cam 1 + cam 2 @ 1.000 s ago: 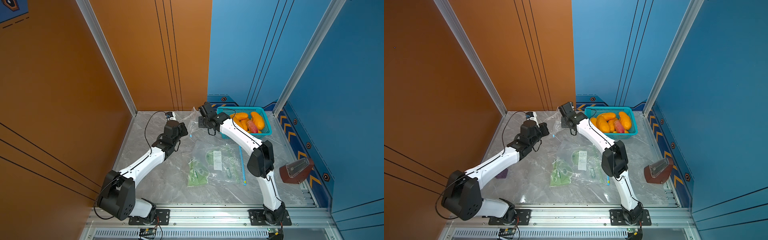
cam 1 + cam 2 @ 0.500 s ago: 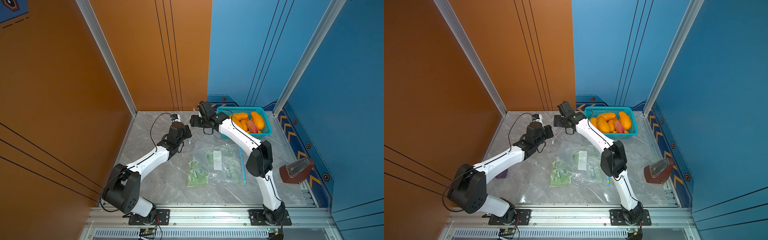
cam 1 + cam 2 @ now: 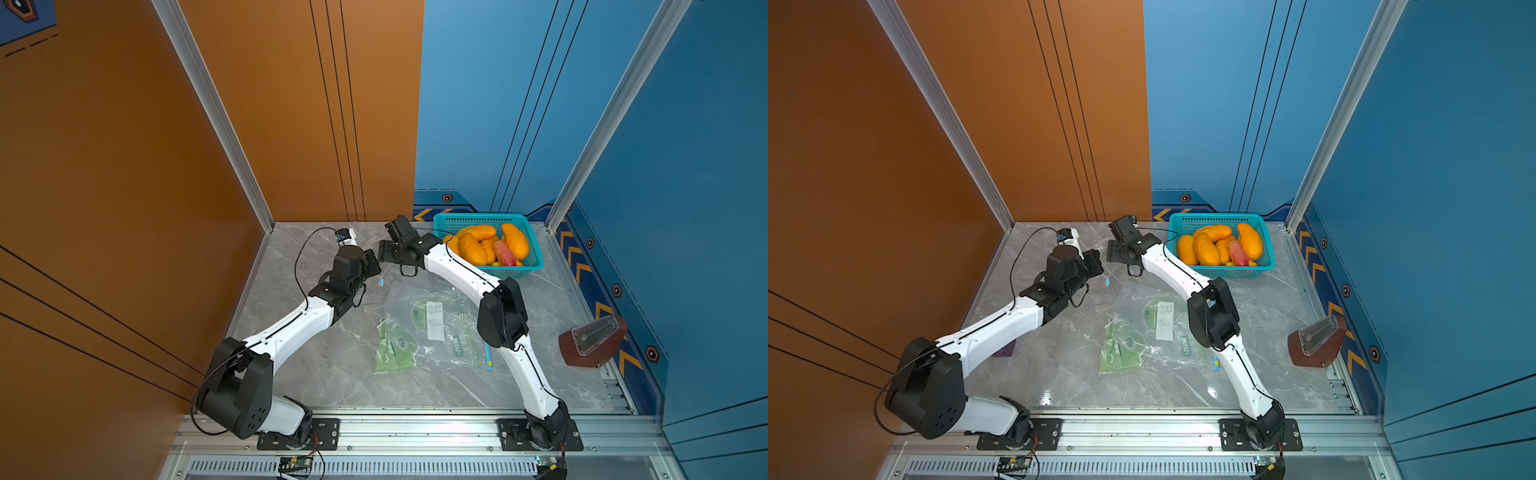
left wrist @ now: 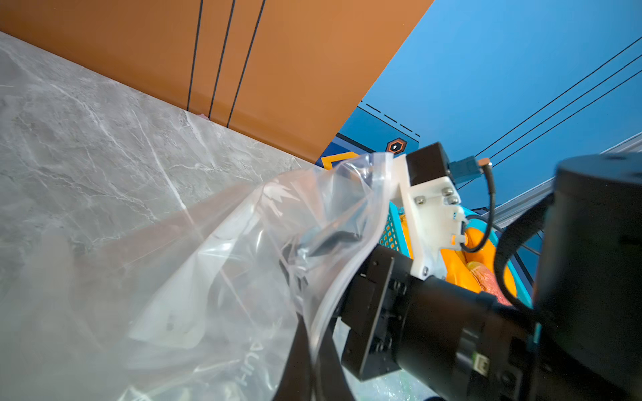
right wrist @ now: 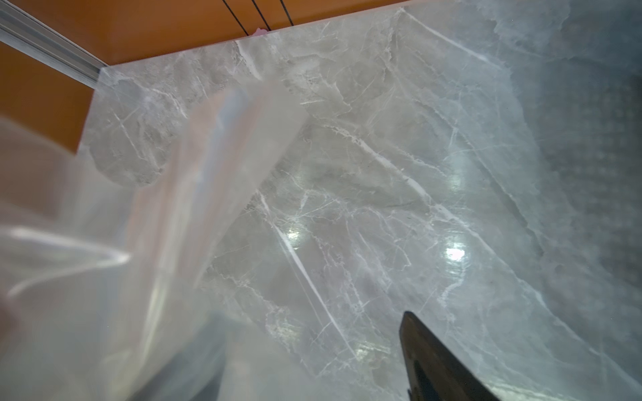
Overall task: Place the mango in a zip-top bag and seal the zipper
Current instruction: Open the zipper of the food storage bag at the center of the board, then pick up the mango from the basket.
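Left wrist view alone shows clear plastic zip-top bag (image 4: 225,277) clamped by left gripper (image 3: 375,266); right gripper (image 3: 385,254) spread unclear

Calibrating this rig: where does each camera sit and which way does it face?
Top views: high over the base rail, looking down on table, basket, left arm, right arm.
Left wrist: on the left arm, faces the lifted zip-top bag and the right arm's camera mount.
Right wrist: on the right arm, looks down through bag film at marble; both own fingertips show, one blurred behind the film.
Shared: both wrist views see the bag.
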Robot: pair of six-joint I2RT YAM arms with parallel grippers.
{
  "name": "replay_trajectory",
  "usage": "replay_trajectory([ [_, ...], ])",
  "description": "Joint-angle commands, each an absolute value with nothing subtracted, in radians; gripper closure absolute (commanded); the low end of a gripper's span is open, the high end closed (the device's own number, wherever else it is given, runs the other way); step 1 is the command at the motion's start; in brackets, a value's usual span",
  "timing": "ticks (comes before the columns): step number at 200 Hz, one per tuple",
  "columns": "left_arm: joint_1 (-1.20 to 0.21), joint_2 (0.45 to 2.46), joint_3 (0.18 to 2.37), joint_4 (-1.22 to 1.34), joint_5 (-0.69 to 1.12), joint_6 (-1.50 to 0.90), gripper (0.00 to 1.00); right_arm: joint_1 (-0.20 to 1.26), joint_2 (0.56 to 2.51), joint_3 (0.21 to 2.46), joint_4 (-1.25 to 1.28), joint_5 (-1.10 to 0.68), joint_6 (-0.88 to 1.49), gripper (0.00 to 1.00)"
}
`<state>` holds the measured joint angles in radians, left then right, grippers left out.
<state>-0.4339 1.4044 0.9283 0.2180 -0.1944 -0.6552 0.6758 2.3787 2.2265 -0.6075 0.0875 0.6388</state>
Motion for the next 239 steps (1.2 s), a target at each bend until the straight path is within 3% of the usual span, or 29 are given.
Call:
replay_trajectory([
  [1, -0.399, 1.331, 0.883, 0.234, -0.292, -0.635, 1.0, 0.652, 2.388, 2.245, -0.666, 0.201, 0.635, 0.3],
  [22, -0.378, 1.303, 0.862, 0.233, -0.357, -0.6, 1.0, 0.653, 2.39, 2.243, -0.707, 0.238, 0.61, 0.36],
  [56, -0.362, 1.302, 0.855, 0.238, -0.401, -0.574, 1.0, 0.66, 2.384, 2.244, -0.754, 0.277, 0.597, 0.36],
  [105, -0.382, 1.367, 0.893, 0.238, -0.281, -0.561, 1.0, 0.685, 2.359, 2.325, -0.753, 0.084, 0.494, 0.19],
  [155, -0.412, 1.411, 0.909, 0.237, -0.24, -0.56, 1.0, 0.665, 2.232, 2.325, -0.754, -0.045, 0.473, 0.14],
  [195, -0.413, 1.408, 0.913, 0.236, -0.241, -0.56, 1.0, 0.587, 2.064, 2.236, -0.775, -0.064, 0.44, 0.13],
  [239, -0.414, 1.411, 0.911, 0.236, -0.219, -0.574, 1.0, 0.375, 1.967, 2.158, -0.957, 0.011, 0.339, 0.11],
])
